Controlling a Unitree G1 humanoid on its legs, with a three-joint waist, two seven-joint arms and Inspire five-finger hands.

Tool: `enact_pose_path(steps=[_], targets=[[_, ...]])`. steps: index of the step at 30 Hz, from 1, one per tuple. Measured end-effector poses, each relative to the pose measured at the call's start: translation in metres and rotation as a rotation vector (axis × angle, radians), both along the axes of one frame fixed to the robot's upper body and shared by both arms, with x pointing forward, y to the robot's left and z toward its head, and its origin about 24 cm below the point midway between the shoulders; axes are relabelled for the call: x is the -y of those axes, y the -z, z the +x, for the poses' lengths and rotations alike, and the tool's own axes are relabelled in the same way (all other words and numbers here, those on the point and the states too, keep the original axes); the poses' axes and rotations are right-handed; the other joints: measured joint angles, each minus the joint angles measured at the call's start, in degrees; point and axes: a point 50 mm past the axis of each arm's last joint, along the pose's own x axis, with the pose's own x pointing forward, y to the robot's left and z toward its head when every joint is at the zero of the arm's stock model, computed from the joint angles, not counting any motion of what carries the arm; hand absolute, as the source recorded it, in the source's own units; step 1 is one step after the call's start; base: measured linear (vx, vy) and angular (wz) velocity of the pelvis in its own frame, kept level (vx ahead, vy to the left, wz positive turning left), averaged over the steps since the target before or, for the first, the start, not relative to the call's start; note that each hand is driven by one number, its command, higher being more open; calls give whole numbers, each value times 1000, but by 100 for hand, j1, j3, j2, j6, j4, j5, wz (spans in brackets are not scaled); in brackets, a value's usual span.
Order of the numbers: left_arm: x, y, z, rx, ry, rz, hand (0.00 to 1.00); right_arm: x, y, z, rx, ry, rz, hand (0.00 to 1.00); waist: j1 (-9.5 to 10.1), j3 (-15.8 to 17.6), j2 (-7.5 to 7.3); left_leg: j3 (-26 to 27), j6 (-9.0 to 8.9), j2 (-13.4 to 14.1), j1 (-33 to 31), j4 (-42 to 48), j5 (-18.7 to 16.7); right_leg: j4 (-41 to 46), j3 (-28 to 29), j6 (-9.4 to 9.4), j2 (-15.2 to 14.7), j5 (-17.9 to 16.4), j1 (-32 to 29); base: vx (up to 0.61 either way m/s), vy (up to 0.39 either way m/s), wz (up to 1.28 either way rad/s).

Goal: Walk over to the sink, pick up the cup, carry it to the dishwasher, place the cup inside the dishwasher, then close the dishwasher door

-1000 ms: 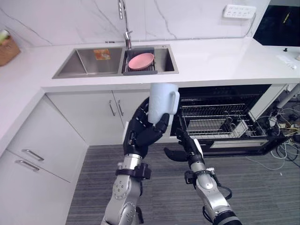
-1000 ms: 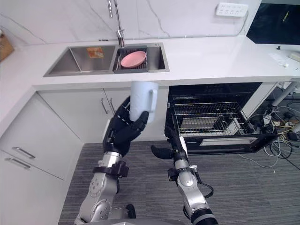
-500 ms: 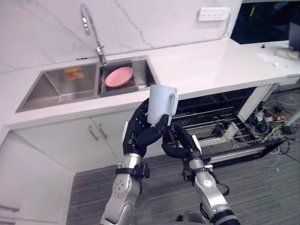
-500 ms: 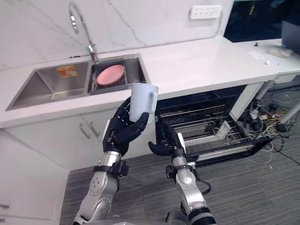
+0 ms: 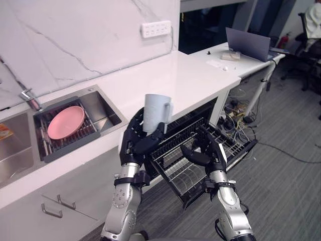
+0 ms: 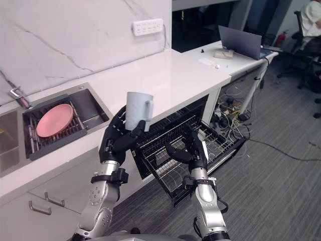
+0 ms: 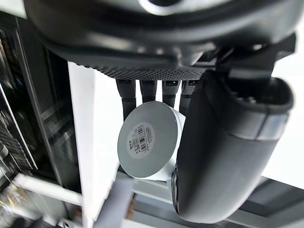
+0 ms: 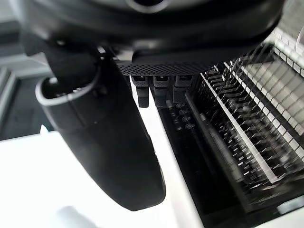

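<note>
Head stereo pair: high, facing steeply down at the counter (image 5: 200, 75) and the dishwasher rack (image 5: 231, 145); both eyes share nearly the whole scene. Left wrist camera: very close, along the left hand (image 7: 228, 142) to the base of the cup (image 7: 147, 137). Right wrist camera: equally close, along the right hand (image 8: 104, 142) to that rack.

A white marble wall (image 5: 75, 35) with grey veins rises behind the white bench (image 5: 190, 75) and carries a white socket strip (image 5: 155, 28). Under the bench are white cabinet doors (image 5: 30, 226) with metal handles. The floor (image 5: 291, 186) is grey striped carpet. Farther away stands an open laptop (image 5: 248, 44).
</note>
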Motion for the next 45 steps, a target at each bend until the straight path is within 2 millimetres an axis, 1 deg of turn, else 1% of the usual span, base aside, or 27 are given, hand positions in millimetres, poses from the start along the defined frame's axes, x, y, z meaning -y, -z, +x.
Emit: enact_pose_path(steps=[2, 4, 5, 7, 9, 12, 14, 18, 21, 23, 26, 28, 30, 32, 38, 41, 42, 43, 45], targets=[[-3, 2, 0, -9, -8, 9, 30, -1, -7, 1, 30, -10, 44, 90, -7, -3, -3, 99, 10, -37, 112, -175, 47, -90, 96, 30, -23, 30, 7, 15, 59, -31], [-4, 1, 1, -5, -13, 18, 30, -2, -18, 3, 82, -26, 100, 90, -73, -10, -6, 209, 6, -52, 208, -412, 125, -254, 201, 37, -14, 136, 0, 7, 30, -28], [-4, 1, 2, -1, -12, 24, 30, -3, -21, 3, 94, -30, 110, 90, -77, -10, -6, 246, 7, -50, 225, -459, 136, -301, 236, 36, -4, 169, -6, 8, 30, -30], [-4, -2, 5, 10, -8, 27, 30, -3, -26, 4, 122, -35, 140, 90, -103, -16, -6, 345, 7, -51, 246, -564, 177, -451, 317, 40, 22, 284, -13, 12, 33, -25], [-3, -6, 13, 30, 0, 35, 30, -2, -31, 4, 146, -41, 171, 90, -173, -21, -6, 395, 16, -53, 254, -668, 230, -605, 363, 55, 29, 402, -13, 16, 27, -14], [-4, -7, 21, 37, 1, 61, 30, -3, -34, 4, 160, -64, 210, 90, -251, -25, -6, 431, 36, -68, 305, -795, 290, -663, 367, 82, 28, 453, -15, 4, 12, -7], [-4, -6, 23, 34, 2, 80, 30, -3, -36, 4, 170, -73, 244, 90, -256, -26, -5, 436, 41, -83, 344, -895, 339, -670, 363, 88, 27, 457, -16, -3, -1, -2], [-6, 0, 24, 6, 2, 99, 30, -2, -42, 4, 204, -94, 313, 90, -258, -61, -3, 397, 54, -109, 364, -1090, 467, -726, 313, 114, 29, 487, -33, -14, -7, 5], [-5, 7, 24, -25, 24, 112, 30, -3, -43, 4, 207, -111, 329, 90, -255, -116, -4, 371, 57, -130, 400, -1224, 547, -736, 283, 123, 28, 494, -36, -19, -10, 6], [-3, 6, 23, -19, 38, 134, 30, -4, -43, 4, 208, -115, 341, 90, -250, -118, -4, 360, 58, -134, 400, -1248, 564, -737, 271, 130, 28, 499, -39, -24, -8, 5], [4, 6, 23, -9, 84, 153, 30, -8, -44, 5, 210, -143, 339, 90, -245, -160, 0, 333, 70, -145, 401, -1320, 610, -739, 241, 134, 28, 502, -53, -23, -9, 6], [14, 7, 21, 0, 137, 190, 30, -12, -48, 8, 224, -169, 338, 90, -235, -170, -2, 308, 74, -154, 395, -1348, 640, -742, 221, 139, 28, 505, -64, -19, -9, 6], [21, 7, 19, 1, 166, 187, 30, -17, -53, 12, 241, -190, 339, 90, -236, -172, -3, 301, 78, -155, 393, -1348, 650, -746, 217, 138, 27, 507, -65, 0, 0, 0], [24, 6, 19, 3, 164, 175, 30, -17, -54, 14, 246, -193, 336, 90, -236, -174, -2, 286, 80, -155, 385, -1349, 664, -747, 202, 138, 27, 512, -65, -11, -7, 2], [28, 6, 18, 5, 189, 185, 30, -16, -51, 23, 211, -154, 314, 90, -234, -194, -2, 156, 97, -159, 307, -1349, 743, -749, 80, 131, 28, 527, -76, -17, -14, 11], [40, 4, 14, 20, 246, 190, 30, -16, -51, 34, 198, -135, 298, 90, -209, -199, -1, 136, 113, -159, 258, -1349, 779, -754, 64, 129, 31, 562, -111, -35, -7, 5], [48, 2, 12, 32, 279, 191, 30, -17, -53, 38, 198, -129, 293, 90, -189, -200, -2, 137, 118, -159, 238, -1349, 791, -756, 65, 132, 31, 579, -133, -38, 1, 0], [51, 0, 13, 39, 284, 188, 30, -17, -54, 40, 199, -123, 294, 90, -180, -200, -2, 139, 121, -159, 235, -1349, 799, -758, 69, 133, 32, 591, -139, -39, 2, -1], [51, -3, 16, 54, 287, 215, 30, -17, -56, 42, 202, -115, 290, 90, -185, -218, -3, 140, 123, -153, 236, -1350, 810, -756, 71, 127, 38, 602, -143, -39, -2, -1]])
